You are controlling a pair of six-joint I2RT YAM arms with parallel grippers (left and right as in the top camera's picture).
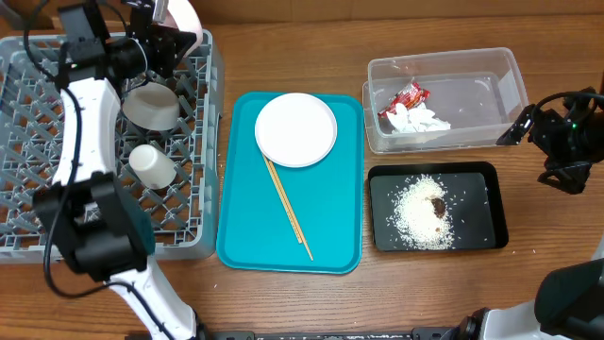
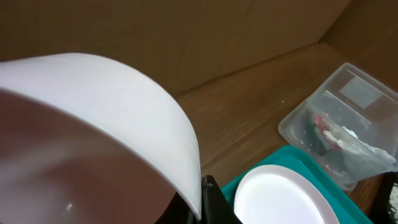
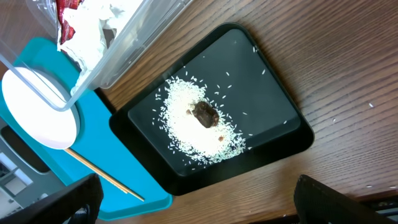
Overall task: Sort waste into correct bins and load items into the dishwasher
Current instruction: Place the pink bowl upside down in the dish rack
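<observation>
One big grey dish rack [image 1: 19, 123] takes up the left of the bench [image 1: 283, 307], with a greyish bowl [image 1: 151, 106] and a small white cup [image 1: 151, 165] in it. Beside it lies a teal tray [image 1: 330, 227] carrying a white plate [image 1: 295, 129] and chopsticks [image 1: 288, 208]. To the right, a clear tub [image 1: 491, 80] holds a red wrapper [image 1: 404, 97] and tissue scraps [image 1: 422, 120]. Nearer, a black tray [image 1: 481, 231] holds rice [image 1: 415, 217] and a brown lump [image 1: 439, 203]. The left gripper [image 1: 170, 40] is clamped on a pale pink bowl [image 2: 93, 124] over the rack's far edge. The right gripper [image 3: 196, 193] gapes wide and empty by the tub.
</observation>
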